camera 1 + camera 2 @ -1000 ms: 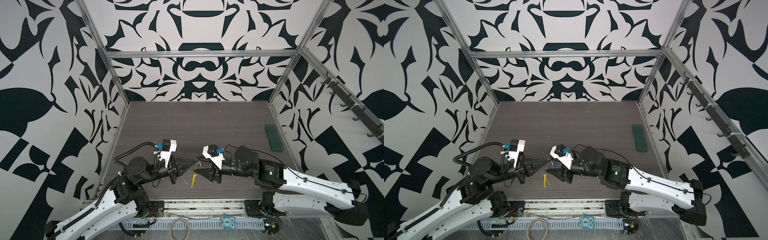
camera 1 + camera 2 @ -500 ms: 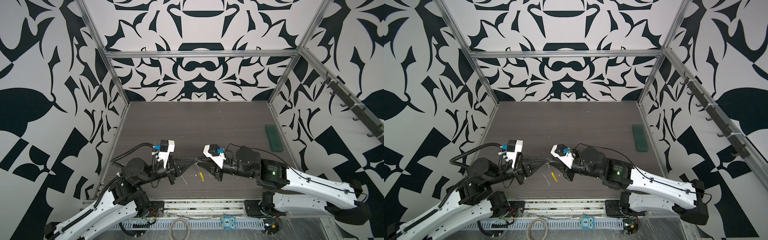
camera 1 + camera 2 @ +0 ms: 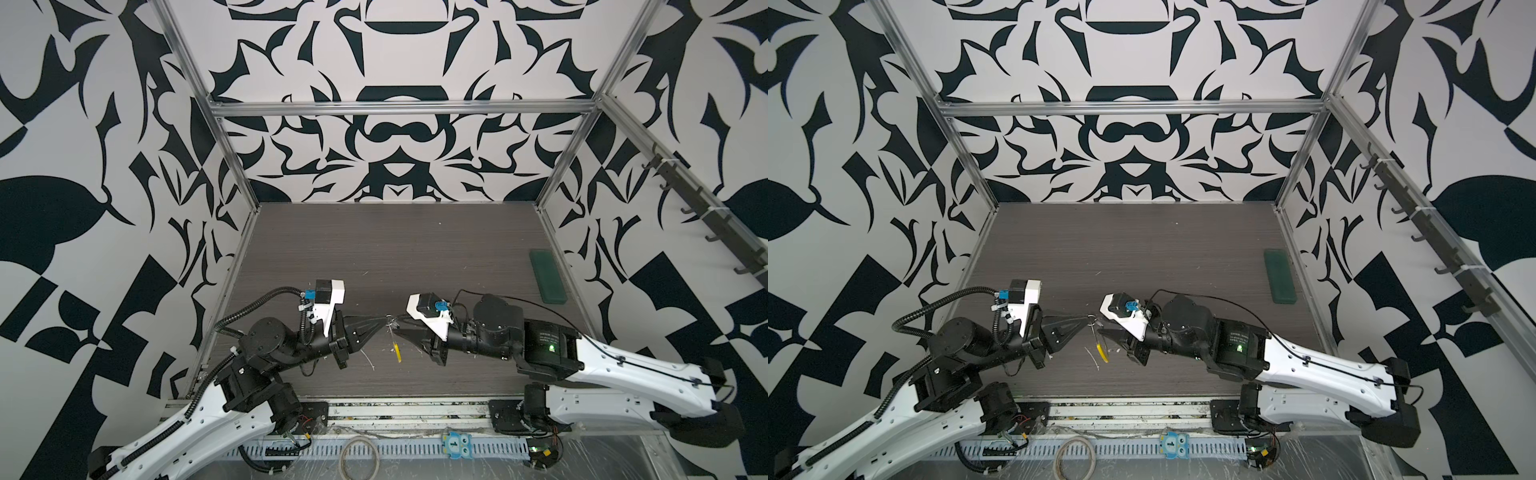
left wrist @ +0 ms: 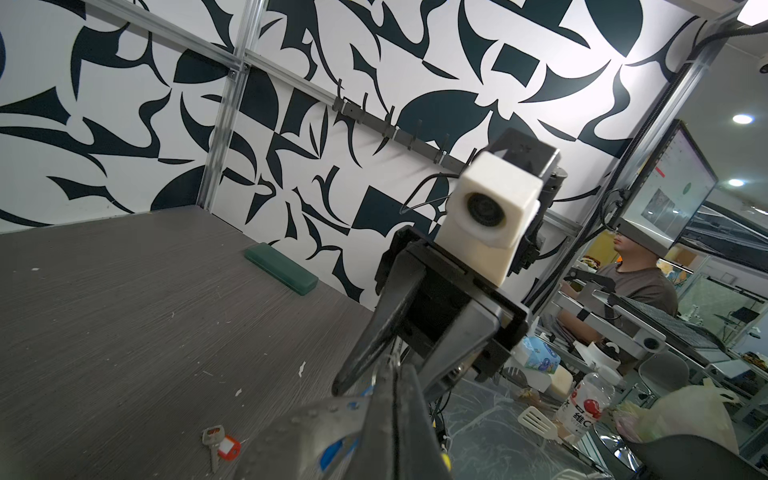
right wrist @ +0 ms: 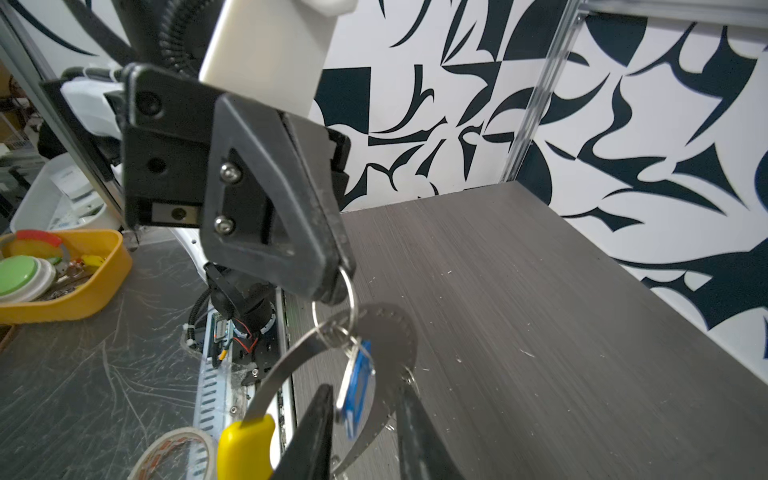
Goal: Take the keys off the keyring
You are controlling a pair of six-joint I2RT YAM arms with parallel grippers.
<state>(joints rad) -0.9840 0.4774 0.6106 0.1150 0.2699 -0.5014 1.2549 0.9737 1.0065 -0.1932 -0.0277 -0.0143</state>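
Near the front edge of the worktop [image 3: 395, 249], about mid-width, both hands meet tip to tip above the dark grey wood-grain surface.

Left hand [image 3: 383, 322]: fully closed, pinching the small metal split ring [image 5: 347, 297] at the top of the keyring [image 5: 390, 332]. The keyring is a thin floppy grey band loop with dotted edges and a curved yellow plastic sleeve [image 5: 245, 446]. The loop hangs below the left hand's tip, with the sleeve at its low end. Can't tell whether the sleeve touches the worktop.

Blue flat plastic key tag [image 5: 356, 384]: on the keyring, dangling from the split ring and edge-on to the right wrist camera.

Right hand [image 3: 397, 330]: partly open, narrow gap. Its two black fingers [image 5: 318, 428] stand either side of the blue tag. There is clear space on one side. On the other side the finger is just beside the tag, contact not resolvable. It's not gripping anything that I can see.

Red flat plastic key tag [image 4: 229, 446], with a white label window, is off the keyring. It lies flat on the worktop right against a silver metal key [image 4: 211, 440]. It shows only in the left wrist view, so I can't place it against the edges.

Dark green rectangular case [image 3: 547, 276]: along the right edge of the worktop, well apart from the hands.
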